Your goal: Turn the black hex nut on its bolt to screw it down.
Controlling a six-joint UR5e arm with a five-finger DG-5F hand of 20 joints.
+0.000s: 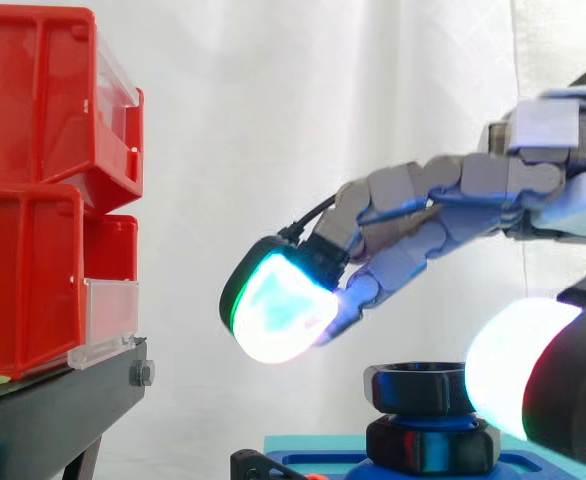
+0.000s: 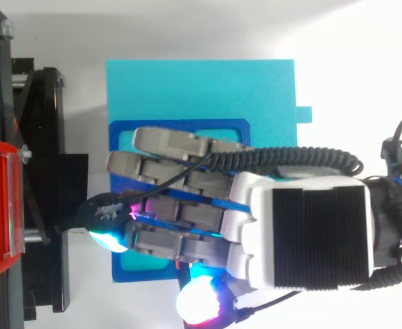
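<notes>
A black hex nut (image 1: 416,387) sits high on its bolt, just above a second black hex piece (image 1: 431,445). Both stand on a blue fixture (image 2: 180,127) that lies on a cyan base (image 2: 201,89). My hand (image 1: 493,180) reaches in from the right and hovers over the nut, and in the top view the hand (image 2: 311,233) covers it. The fingers are stretched and only gently bent. One glowing fingertip (image 1: 278,305) hangs up and to the left of the nut, clear of it. The thumb's white pad (image 1: 508,365) is close beside the nut's right side; contact cannot be told.
Stacked red bins (image 1: 33,200) stand at the left on a black stand (image 1: 53,410), level with the fingertips. From above, the stand (image 2: 43,205) is a little way off the fixture's left edge. A white curtain hangs behind.
</notes>
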